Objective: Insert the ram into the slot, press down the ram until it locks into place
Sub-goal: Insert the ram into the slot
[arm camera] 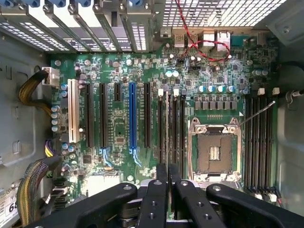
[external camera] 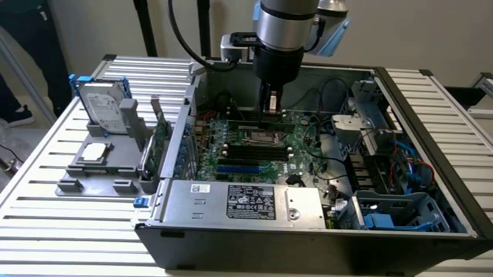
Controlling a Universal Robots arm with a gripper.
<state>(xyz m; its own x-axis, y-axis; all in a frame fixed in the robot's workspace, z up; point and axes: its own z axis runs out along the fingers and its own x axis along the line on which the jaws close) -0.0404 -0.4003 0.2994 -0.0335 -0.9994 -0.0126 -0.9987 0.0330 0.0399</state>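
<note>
White sticker (arm camera: 5, 209) reading perhaps "68", power supply label (external camera: 250, 203) print illegible

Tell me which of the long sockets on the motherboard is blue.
The one blue socket, within the row of parallel sockets. Black sockets flank it on both sides, and a white socket ends the row.

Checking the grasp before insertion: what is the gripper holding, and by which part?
The gripper holds the ram, pinched between its fingers along the upper long edge.
</note>
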